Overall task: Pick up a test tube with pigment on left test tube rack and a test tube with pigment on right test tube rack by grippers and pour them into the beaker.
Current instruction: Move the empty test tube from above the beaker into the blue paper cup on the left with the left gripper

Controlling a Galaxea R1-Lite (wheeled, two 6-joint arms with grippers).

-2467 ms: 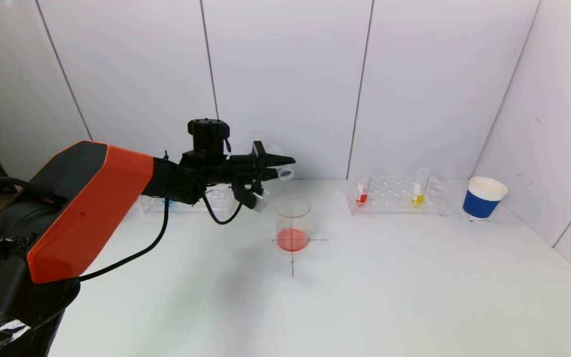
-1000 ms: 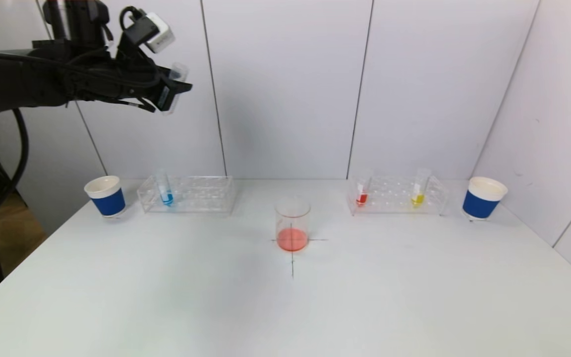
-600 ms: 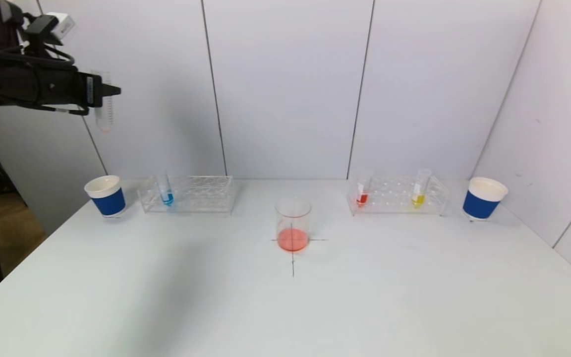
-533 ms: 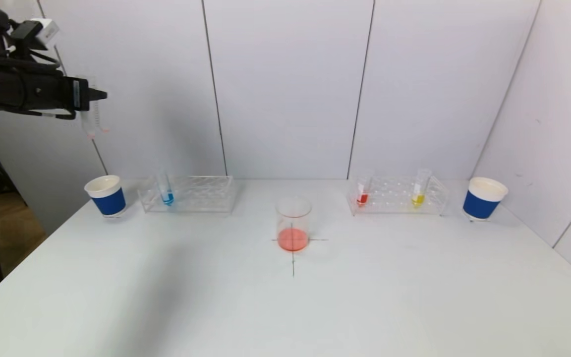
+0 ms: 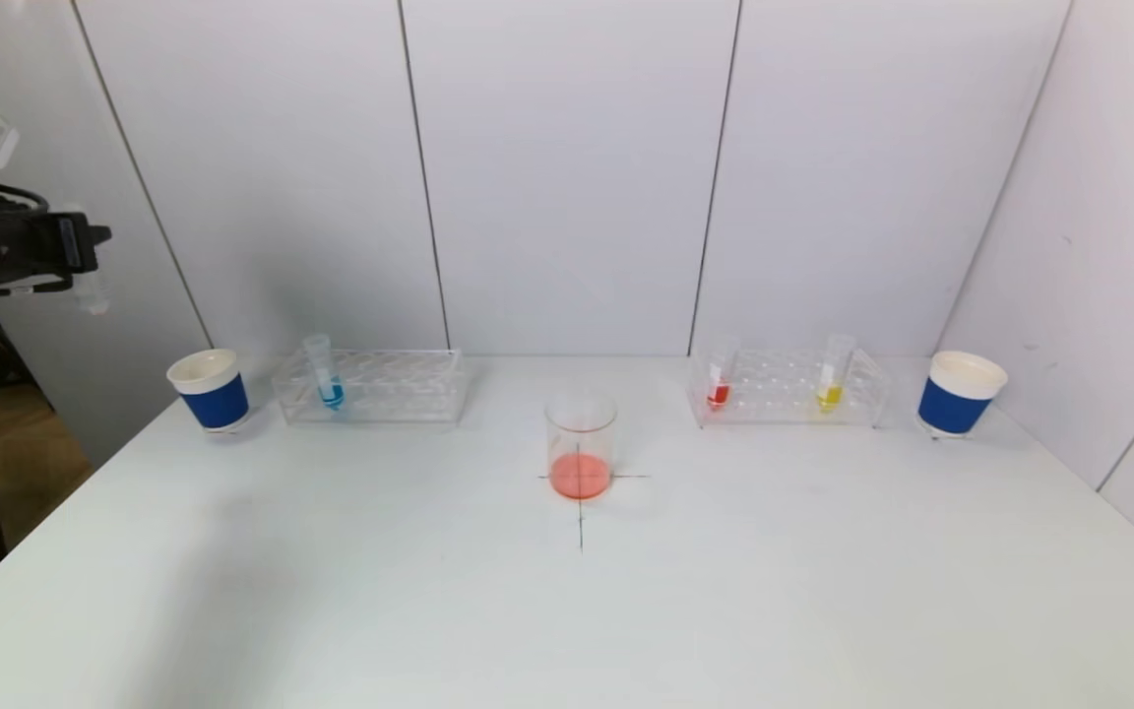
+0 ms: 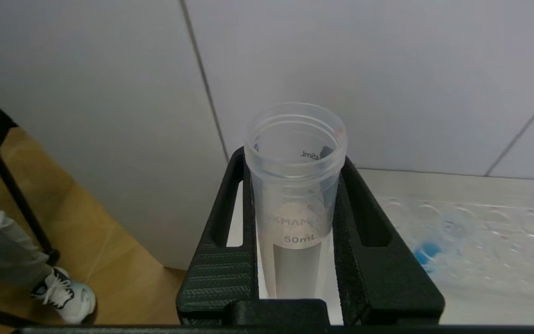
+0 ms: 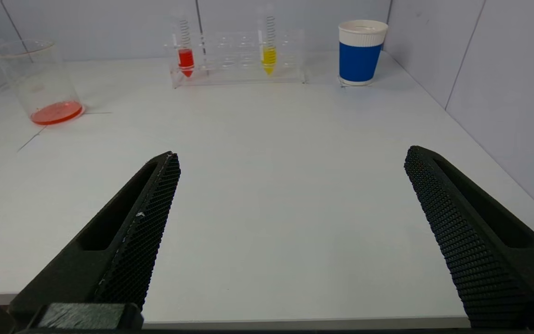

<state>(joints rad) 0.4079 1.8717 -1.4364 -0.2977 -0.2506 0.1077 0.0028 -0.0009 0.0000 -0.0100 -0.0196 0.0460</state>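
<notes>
Our left gripper [image 6: 295,260] is clamped on an emptied test tube [image 6: 295,195], held upright and high off the far-left edge of the table [image 5: 567,611], left of the left blue cup [image 5: 210,389]. The tube looks drained; we judge the left half of the pour is done, since the beaker [image 5: 581,445] at the table centre holds a shallow red-orange layer.

Our right gripper [image 7: 290,232] hangs low at the near right edge of the table, jaws spread wide, nothing between them.

Left rack [image 5: 370,386] sits far-left with one blue tube [image 5: 326,372] in it. Right rack [image 5: 788,386] sits far-right, holding a red tube [image 5: 719,379] at its left end and a yellow tube [image 5: 831,376] toward its right end, both upright. Right blue cup [image 5: 959,392] stands just right of that rack.

Handling, as we judge it: the tubes are thin clear plastic, light, rigid but smooth, so slippery under textured pads. Only a little liquid sits in the conical tip, so weight is low and near the bottom. We'd take one on the upper barrel, above the rack top and below the open rim, squeezing across the diameter. Grip too near the rim and it may pivot. No cap, so keep it vertical until over the beaker. The rack is light too and may lift with the tube.
</notes>
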